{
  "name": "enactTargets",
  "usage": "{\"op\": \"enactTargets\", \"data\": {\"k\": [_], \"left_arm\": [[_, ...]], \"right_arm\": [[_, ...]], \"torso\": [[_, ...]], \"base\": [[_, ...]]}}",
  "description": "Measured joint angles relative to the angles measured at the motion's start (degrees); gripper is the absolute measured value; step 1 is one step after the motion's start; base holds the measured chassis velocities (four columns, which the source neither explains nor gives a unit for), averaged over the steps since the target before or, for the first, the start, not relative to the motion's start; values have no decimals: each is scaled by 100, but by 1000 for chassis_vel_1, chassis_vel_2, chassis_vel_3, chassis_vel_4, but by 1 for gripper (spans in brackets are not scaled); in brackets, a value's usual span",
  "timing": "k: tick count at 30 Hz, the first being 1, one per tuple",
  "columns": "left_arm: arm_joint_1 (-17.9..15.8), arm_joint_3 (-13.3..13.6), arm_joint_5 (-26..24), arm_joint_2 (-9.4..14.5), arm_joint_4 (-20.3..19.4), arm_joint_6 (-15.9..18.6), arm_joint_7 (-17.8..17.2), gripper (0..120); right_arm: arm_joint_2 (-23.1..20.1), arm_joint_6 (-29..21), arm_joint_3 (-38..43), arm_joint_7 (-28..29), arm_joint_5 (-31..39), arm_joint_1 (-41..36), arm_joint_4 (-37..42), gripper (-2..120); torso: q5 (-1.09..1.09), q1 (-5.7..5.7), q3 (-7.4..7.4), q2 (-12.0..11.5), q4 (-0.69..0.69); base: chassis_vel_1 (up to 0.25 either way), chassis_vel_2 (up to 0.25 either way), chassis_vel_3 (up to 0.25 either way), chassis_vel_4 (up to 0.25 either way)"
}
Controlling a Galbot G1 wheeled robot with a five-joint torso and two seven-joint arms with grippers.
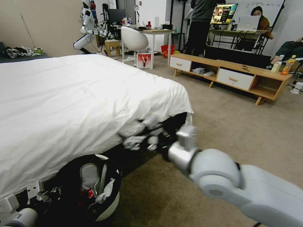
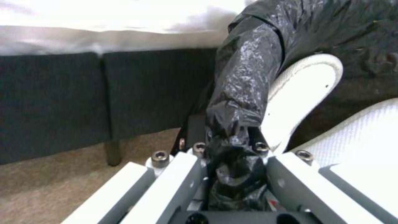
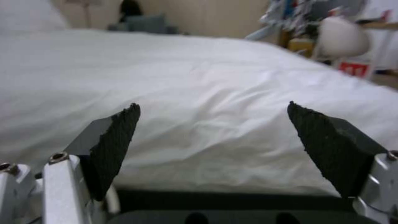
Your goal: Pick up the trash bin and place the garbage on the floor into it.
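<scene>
Currently trash bin (image 1: 94, 189) hangs tilted by the bed (image 1: 79, 104), bag rim clamped in left end effector (image 2: 232, 146), garbage (image 1: 104, 192) already inside. Right end effector (image 3: 211, 146) is spread, empty, facing the bed. Pickup looks done; any remaining litter unseen.

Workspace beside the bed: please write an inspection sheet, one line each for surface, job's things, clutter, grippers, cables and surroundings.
Surface: plain beige carpet floor, bare beside the bed.
Job's things: round white-rimmed trash bin with glossy black bag, tilted at the bed's edge; crumpled white tissue and red scraps inside.
Clutter: nothing seen on the nearby floor.
Grippers: left gripper shut on the bin's black bag and rim; right gripper open, empty, in front of the bed's side.
Cables: nothing seen.
Surroundings: bed with white sheet; low wooden cabinet with white drawers; white round chair.
</scene>
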Motion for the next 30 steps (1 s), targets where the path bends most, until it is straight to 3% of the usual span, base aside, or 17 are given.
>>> {"op": "enactTargets", "data": {"k": [7, 9, 10, 12, 13, 15, 19, 26, 30], "left_arm": [[222, -165, 325, -282, -176, -47, 144, 1], [262, -175, 448, -417, -250, -61, 156, 1], [262, -175, 448, -417, -250, -61, 156, 1], [285, -147, 559, -506, -284, -87, 187, 1], [285, -147, 559, -506, -284, -87, 187, 1], [297, -113, 679, -517, -294, -109, 229, 1], [282, -81, 782, -520, -295, -118, 258, 1], [293, -40, 914, -564, -289, -144, 303, 1], [282, -17, 957, -574, -288, -148, 311, 1]], "right_arm": [[-27, 454, 962, 126, -417, -663, -14, 92], [97, 667, 1870, 128, -544, -1099, -11, 92], [97, 667, 1870, 128, -544, -1099, -11, 92], [202, 950, 2834, 112, -770, -1772, 49, 93], [202, 950, 2834, 112, -770, -1772, 49, 93], [206, 1245, 3817, 42, -1168, -2830, 160, 93], [317, 1660, 4813, -259, -1901, -3853, 238, 93], [657, 1995, 5725, -483, -2853, -5126, 395, 95], [851, 2117, 5936, -537, -3217, -5460, 411, 96]], "torso": [[-1, 0, 0, 0, 9], [-2, 0, 0, 0, 5], [-2, 0, 0, 0, 5], [-1, 0, 0, 0, 5], [-1, 0, 0, 0, 5], [0, 0, 0, 0, 0], [-1, 0, 0, 0, 3], [-2, 0, 0, 0, 3], [-2, 0, 0, 0, 3]], "base": [[0, 0, 0, 0], [0, 0, 0, 0], [0, 0, 0, 0], [0, 0, 0, 0], [0, 0, 0, 0], [0, 0, 0, 0], [0, 0, 0, 0], [0, 0, 0, 0], [0, 0, 0, 0]]}}
